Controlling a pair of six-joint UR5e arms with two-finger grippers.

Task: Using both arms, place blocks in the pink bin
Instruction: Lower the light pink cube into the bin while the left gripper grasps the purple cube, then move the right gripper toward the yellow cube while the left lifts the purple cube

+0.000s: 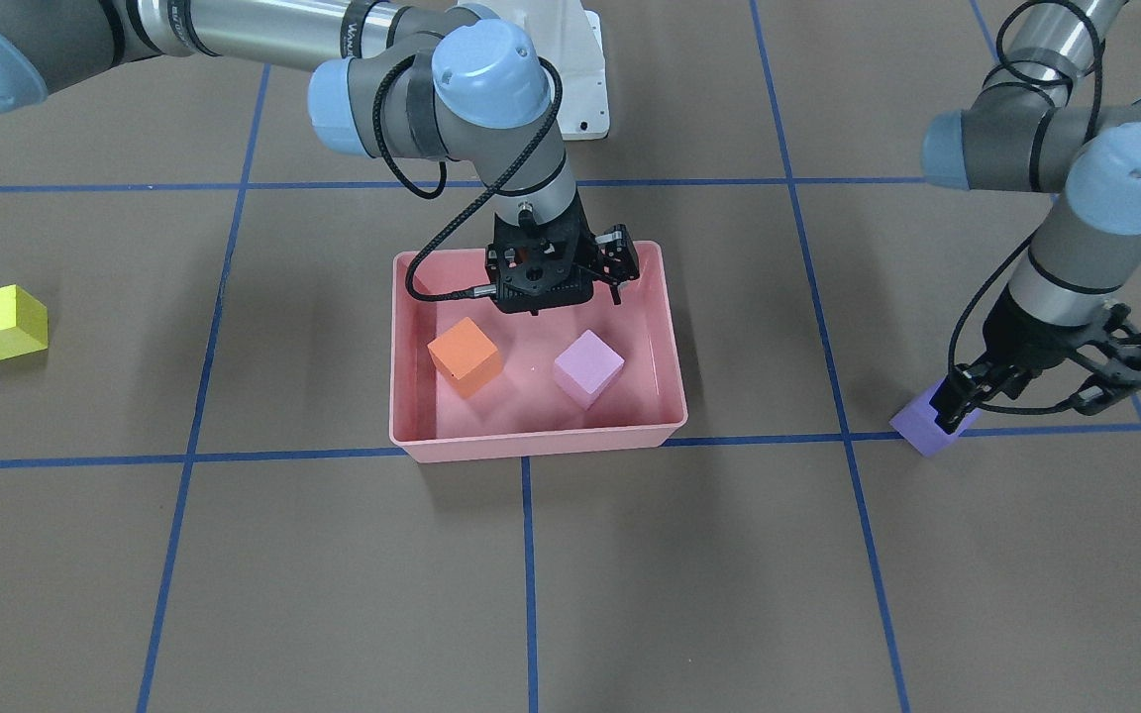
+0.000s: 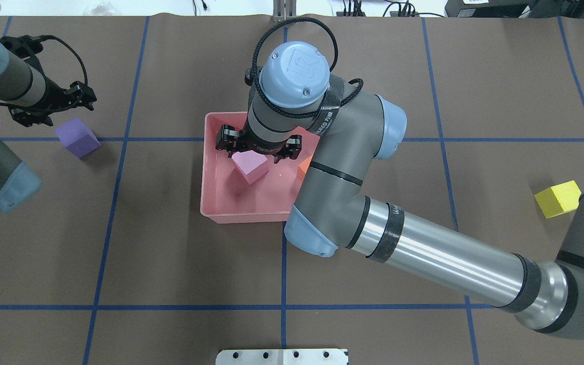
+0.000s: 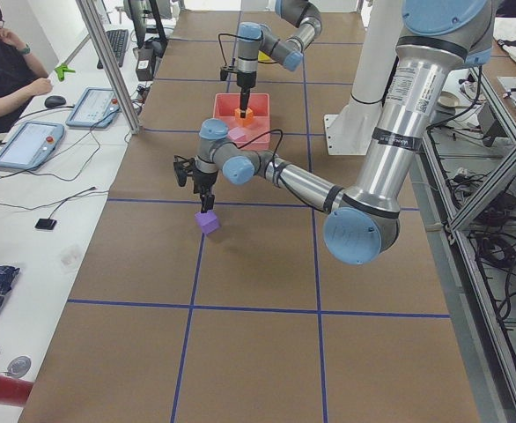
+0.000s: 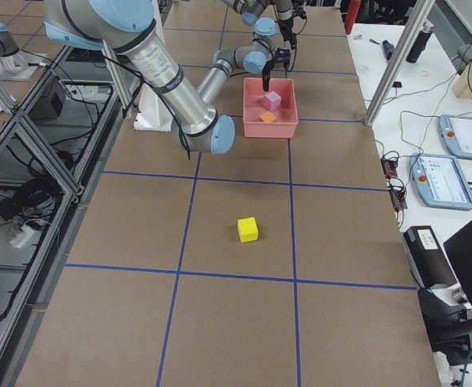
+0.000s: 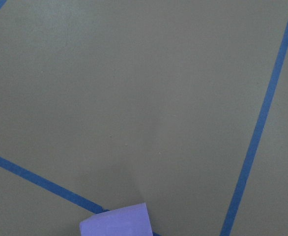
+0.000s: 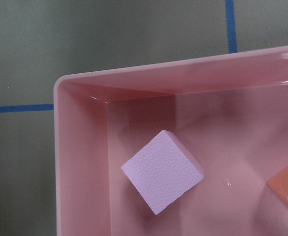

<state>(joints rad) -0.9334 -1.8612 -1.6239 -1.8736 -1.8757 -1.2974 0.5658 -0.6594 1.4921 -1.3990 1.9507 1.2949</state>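
Upper centre of the overhead view: you can read a raised "UR" mark on the blue joint cap (image 2: 299,66). The black strap (image 2: 328,114) below carries white lettering, too blurred to read.

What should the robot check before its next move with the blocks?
1. Orange cube in bin: ok.
2. Pink cube in bin: ok.
3. Right gripper open and empty over bin: ok.
4. Left gripper open at purple cube: ok.
5. Purple cube lined up inside that gripper: cannot tell.
6. Yellow cube in bin: not ok, it sits alone on the table.
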